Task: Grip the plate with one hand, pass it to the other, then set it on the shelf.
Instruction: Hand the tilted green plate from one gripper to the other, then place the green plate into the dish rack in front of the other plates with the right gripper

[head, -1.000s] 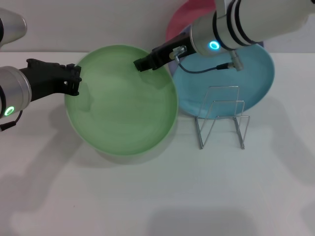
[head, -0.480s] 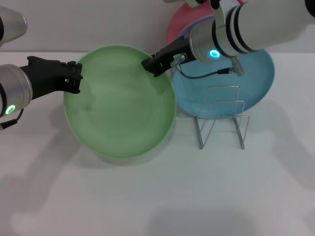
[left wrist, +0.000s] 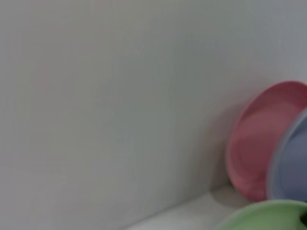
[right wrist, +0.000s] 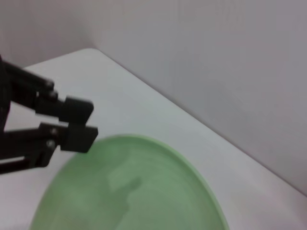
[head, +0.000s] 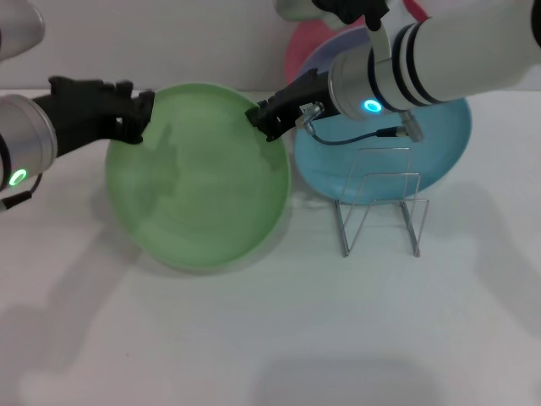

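My left gripper (head: 135, 114) has let go of the plate's (head: 199, 178) left rim; my right gripper (head: 264, 118) pinches its far right rim. Plate held above the table (head: 270, 338), its right edge beside the turquoise plate (head: 439, 144). Shelf (head: 380, 211) well apart, to the right.

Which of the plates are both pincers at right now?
The green plate. The left pincer has let go of its left rim and the right pincer grips its right rim. The blue plate behind the rack and the pink plate are untouched.
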`<control>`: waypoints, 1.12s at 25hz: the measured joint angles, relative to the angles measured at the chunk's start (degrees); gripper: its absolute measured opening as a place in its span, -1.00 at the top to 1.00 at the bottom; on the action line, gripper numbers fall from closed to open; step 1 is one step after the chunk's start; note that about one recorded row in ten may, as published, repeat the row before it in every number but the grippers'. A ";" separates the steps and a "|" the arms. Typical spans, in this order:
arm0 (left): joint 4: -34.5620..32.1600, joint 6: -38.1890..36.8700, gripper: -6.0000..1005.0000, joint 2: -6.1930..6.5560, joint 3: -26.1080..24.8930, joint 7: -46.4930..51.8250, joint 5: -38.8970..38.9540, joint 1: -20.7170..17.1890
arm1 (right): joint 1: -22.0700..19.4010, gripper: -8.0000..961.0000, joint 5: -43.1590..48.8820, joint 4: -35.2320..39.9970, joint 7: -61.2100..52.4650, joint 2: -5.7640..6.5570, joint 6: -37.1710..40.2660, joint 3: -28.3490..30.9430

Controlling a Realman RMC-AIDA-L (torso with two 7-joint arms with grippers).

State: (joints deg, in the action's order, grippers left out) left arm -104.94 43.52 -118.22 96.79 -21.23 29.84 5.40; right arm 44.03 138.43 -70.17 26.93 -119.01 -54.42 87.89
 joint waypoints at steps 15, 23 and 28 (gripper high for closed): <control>12.36 -70.56 -0.31 -0.02 11.26 -2.32 -0.23 -16.45 | -12.24 0.92 -1.35 -13.57 1.87 0.01 7.44 2.81; 43.03 -106.27 -0.56 -0.17 13.73 13.73 -0.13 -11.56 | -32.02 0.93 -45.58 -20.87 45.67 -0.02 16.92 3.55; 56.52 -112.84 -0.60 -0.14 13.38 20.24 -0.16 -7.14 | -38.00 0.93 -76.25 -9.58 89.03 -0.16 5.90 3.43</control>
State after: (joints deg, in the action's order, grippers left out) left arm -48.42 -69.32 -118.36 110.17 -0.99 29.68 -1.75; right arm 6.03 62.18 -79.75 115.96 -119.17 -48.52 91.32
